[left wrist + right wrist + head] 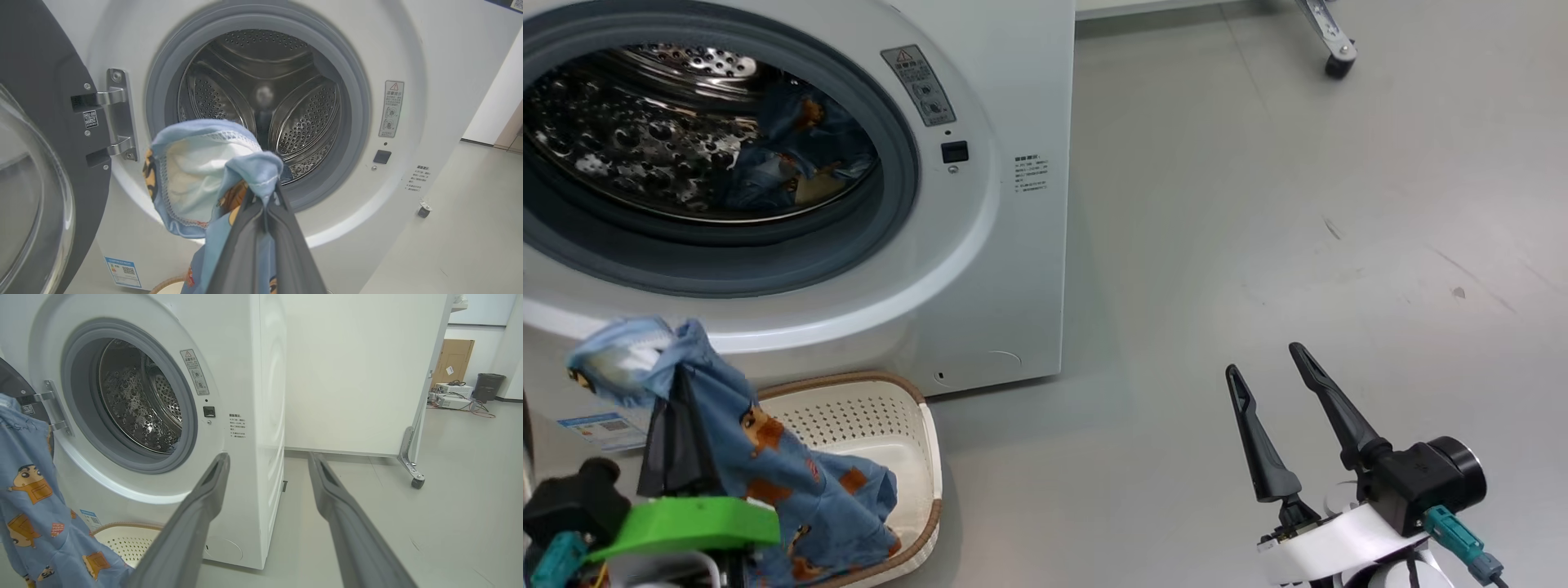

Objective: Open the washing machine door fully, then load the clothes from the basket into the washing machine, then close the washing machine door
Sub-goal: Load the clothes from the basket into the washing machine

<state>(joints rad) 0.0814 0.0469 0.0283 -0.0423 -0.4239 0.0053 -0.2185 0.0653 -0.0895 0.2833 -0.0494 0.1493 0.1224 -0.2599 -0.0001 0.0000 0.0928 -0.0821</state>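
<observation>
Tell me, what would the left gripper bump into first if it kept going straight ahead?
Probably nothing at once: the left gripper, shut on a blue garment, aims into the washing machine's open drum. It might clip the lower grey rubber ring; depth is unclear.

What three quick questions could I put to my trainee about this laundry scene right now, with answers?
1. True or false: the right gripper is open and holds nothing.
2. Where does the garment pinched by the left gripper hang? A) over a table B) over the basket C) over a chair
3. Fill in: a second blue garment already lies in the ___.
Key: 1 true; 2 B; 3 drum.
</observation>
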